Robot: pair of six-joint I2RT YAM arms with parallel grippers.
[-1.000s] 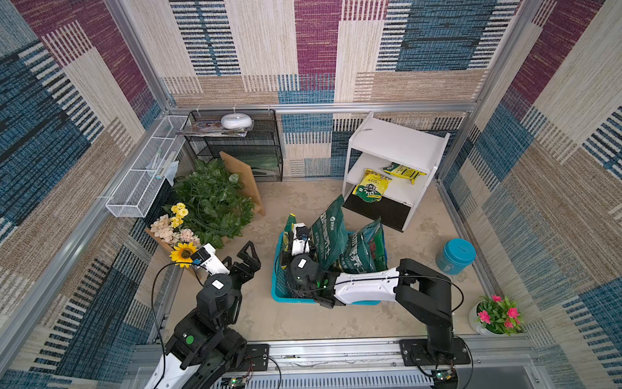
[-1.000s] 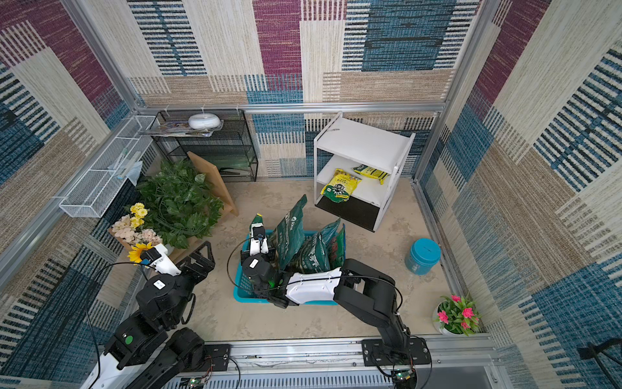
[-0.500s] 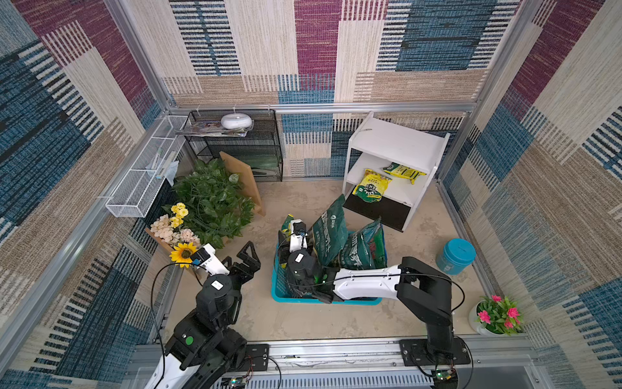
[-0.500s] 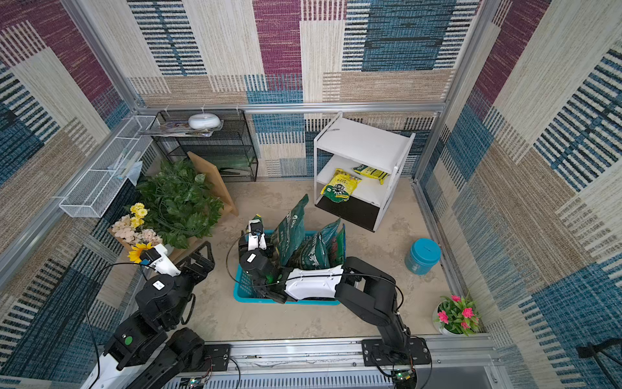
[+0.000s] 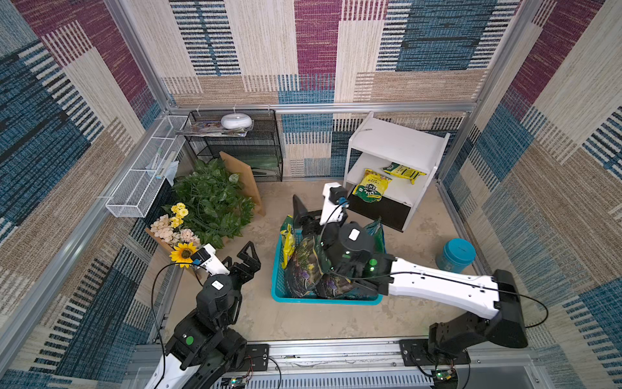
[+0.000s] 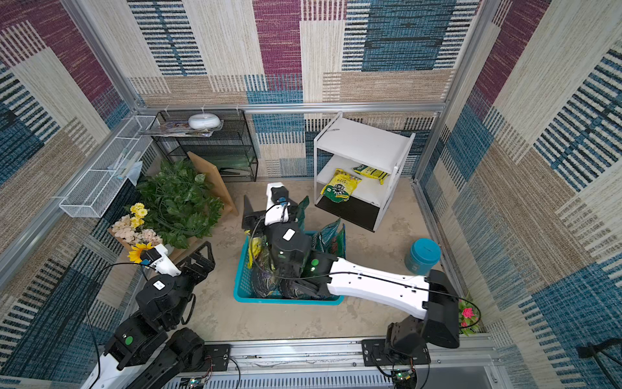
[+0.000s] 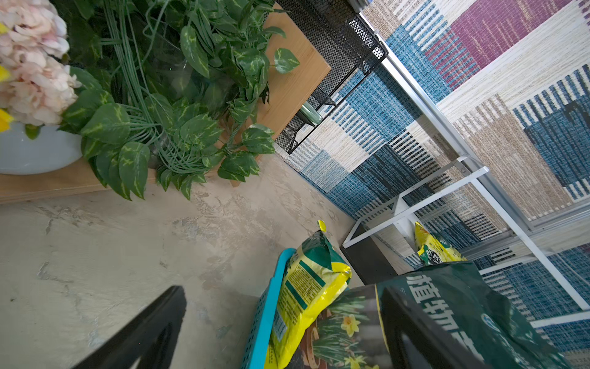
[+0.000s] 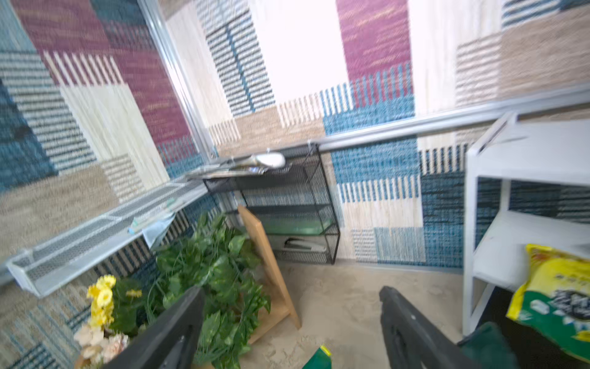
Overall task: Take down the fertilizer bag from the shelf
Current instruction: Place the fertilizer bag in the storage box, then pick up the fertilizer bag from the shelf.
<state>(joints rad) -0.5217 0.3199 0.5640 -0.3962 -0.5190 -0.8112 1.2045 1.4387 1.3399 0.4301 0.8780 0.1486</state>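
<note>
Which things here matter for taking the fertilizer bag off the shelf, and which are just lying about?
Job: white shelf; yellow fertilizer bag on its middle board; second yellow bag behind it; open right gripper; teal basket.

Lying about: black mesh rack; white wire basket; leafy plant; flowers; teal canister.

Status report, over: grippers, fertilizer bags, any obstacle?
Jaws open, empty: left gripper, right gripper. On white shelf, lower board: front fertilizer bag, rear fertilizer bag. Another yellow bag in teal basket. Shelf front unobstructed.

Blurred right wrist view; fertilizer bag (image 8: 555, 287) partly off-frame.
</note>
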